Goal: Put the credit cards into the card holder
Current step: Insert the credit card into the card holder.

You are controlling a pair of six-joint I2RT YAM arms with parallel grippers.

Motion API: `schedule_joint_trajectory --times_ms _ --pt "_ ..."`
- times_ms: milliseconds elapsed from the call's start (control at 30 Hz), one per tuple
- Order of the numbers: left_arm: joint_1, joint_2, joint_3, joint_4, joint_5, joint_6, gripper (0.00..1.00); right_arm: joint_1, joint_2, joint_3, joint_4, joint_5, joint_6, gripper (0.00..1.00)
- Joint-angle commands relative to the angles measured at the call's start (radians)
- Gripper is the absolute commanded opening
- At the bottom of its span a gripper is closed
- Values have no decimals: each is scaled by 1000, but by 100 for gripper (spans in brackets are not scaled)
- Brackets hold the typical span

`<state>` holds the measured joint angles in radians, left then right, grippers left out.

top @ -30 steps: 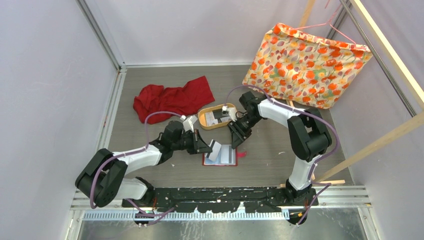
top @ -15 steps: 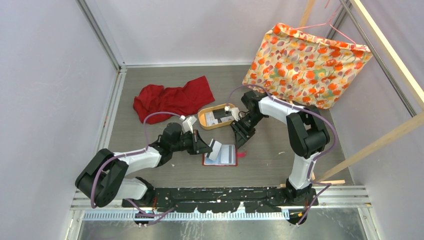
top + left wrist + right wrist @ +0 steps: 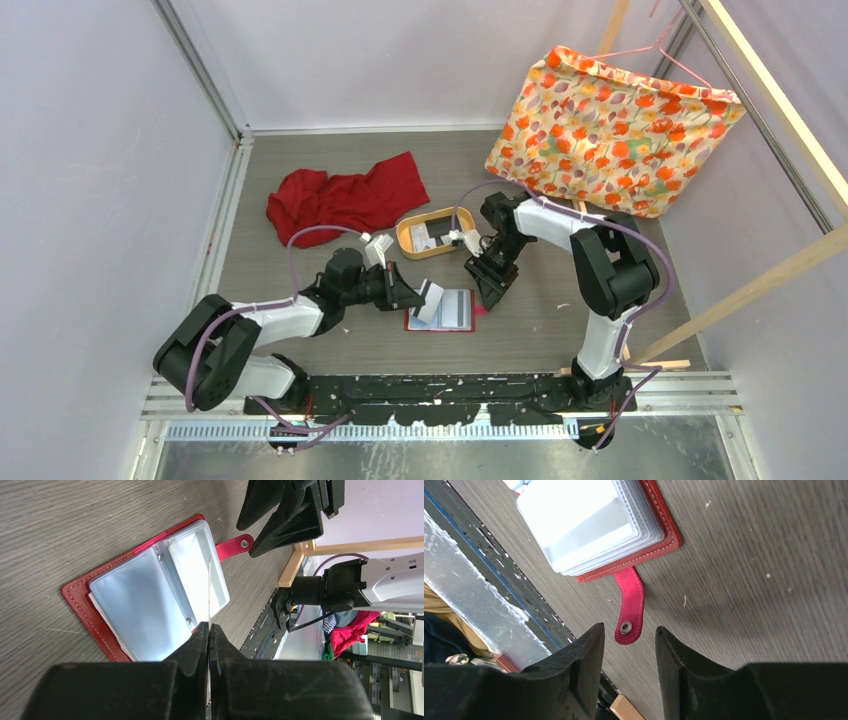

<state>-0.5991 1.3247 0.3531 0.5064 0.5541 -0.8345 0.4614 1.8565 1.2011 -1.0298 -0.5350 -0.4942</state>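
Observation:
The red card holder (image 3: 452, 312) lies open on the table, clear pockets up, its snap tab (image 3: 630, 605) pointing right. My left gripper (image 3: 209, 626) is shut on a thin pale credit card (image 3: 209, 592), seen edge-on, standing just over the holder's pockets (image 3: 145, 595). From above, that card (image 3: 430, 300) tilts over the holder's left half. My right gripper (image 3: 628, 630) stands open just above the table, with its fingers on either side of the snap tab's end and nothing held. More credit cards (image 3: 425, 238) lie in the oval tan tray (image 3: 408, 240).
A crumpled red cloth (image 3: 345, 195) lies at the back left. A floral fabric bag (image 3: 610, 130) hangs on a hanger at the back right, with a wooden frame (image 3: 740, 290) along the right side. The right arm reaches past the tray.
My right gripper has moved from beside the tray toward the near right, down to the holder's snap tab, and opened a little wider. The left gripper and its card have barely shifted.

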Motion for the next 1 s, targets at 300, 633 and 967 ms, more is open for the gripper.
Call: schedule_joint_trajectory --times_ms 300,633,967 --pt "5 4 -26 116 26 -12 0 22 10 28 -21 32 17 21" --pt "6 4 -31 125 15 -32 0 13 -17 37 13 117 35 1" --pt "2 15 -40 152 -18 -113 0 -4 -47 44 123 301 75 1"
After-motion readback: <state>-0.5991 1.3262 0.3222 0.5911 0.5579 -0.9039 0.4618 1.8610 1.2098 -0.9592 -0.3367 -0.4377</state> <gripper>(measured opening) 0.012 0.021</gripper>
